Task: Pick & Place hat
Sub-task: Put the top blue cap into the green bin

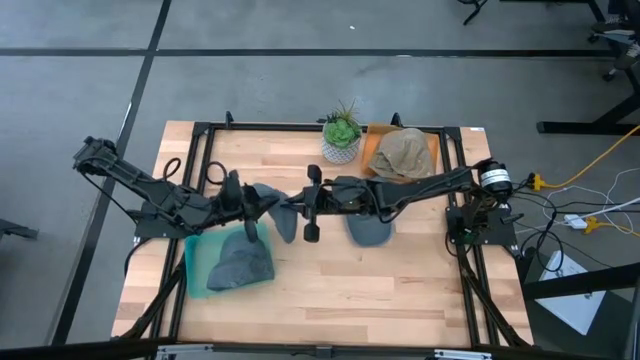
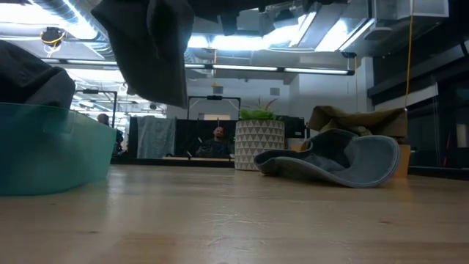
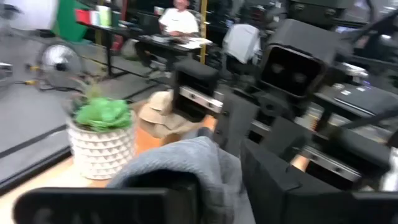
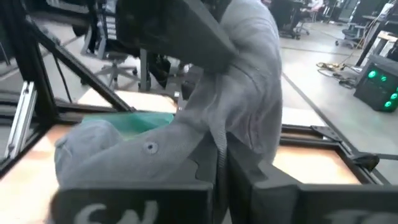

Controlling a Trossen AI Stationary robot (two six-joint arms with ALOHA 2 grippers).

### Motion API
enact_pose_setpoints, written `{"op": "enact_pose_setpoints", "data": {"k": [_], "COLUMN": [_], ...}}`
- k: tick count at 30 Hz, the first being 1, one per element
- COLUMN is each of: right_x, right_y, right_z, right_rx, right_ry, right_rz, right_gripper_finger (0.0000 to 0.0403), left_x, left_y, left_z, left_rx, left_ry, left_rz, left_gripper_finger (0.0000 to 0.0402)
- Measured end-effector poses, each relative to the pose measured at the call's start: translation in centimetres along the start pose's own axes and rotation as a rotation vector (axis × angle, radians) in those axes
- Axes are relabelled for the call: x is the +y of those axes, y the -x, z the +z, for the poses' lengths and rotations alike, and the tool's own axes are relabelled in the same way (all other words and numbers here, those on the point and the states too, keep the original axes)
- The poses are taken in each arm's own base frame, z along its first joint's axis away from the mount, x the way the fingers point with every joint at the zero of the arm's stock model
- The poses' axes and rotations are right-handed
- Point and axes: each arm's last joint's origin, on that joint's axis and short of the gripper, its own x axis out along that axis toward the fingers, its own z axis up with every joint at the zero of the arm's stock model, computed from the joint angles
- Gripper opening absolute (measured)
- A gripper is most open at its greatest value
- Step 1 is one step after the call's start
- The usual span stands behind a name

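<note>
A: Where's the grey hat [image 1: 268,212]?

B: Held up off the tabletop [image 1: 330,290] near the middle, between both arms. The right tool [image 1: 306,205] is clamped shut on one side of its cloth. The left tool [image 1: 242,198] is against the other side, its fingers slightly apart.

A: Other hats?

B: One lies in the teal bin [image 1: 196,262] just below the left arm, another grey one [image 2: 333,161] rests flat on the tabletop (brim up), and a tan one [image 1: 405,152] sits on the orange tray [image 1: 371,150] beside the potted plant [image 1: 342,136].
</note>
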Motion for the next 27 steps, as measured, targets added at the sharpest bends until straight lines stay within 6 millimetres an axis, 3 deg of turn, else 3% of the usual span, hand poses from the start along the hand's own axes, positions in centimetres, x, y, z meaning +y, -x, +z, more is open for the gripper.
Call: {"op": "enact_pose_setpoints", "data": {"k": [8, 14, 21, 27], "right_x": [-0.6, -1.3, -2.0, -2.4], "right_y": [1.9, 4.6, 7.8, 9.7], "right_z": [0.7, 1.4, 1.8, 1.7], "right_rx": [0.134, 0.291, 0.44, 0.517], "right_ry": [0.054, 0.102, 0.119, 0.086], "right_rz": [-0.071, -0.135, -0.183, -0.191], "right_gripper_finger": [0.0008, 0.0005, 0.0006, 0.0007], "left_x": [0.5, 1.8, 3.1, 3.0], "left_y": [1.0, 2.5, 3.4, 3.3], "left_z": [0.1, 0.2, -1.1, -3.2], "left_rx": [0.098, 0.197, 0.45, 0.703], "left_ry": [-0.039, -0.07, -0.166, -0.188], "left_rz": [-0.179, -0.287, -0.232, -0.288], "left_gripper_finger": [0.0159, 0.0168, 0.0132, 0.005]}}
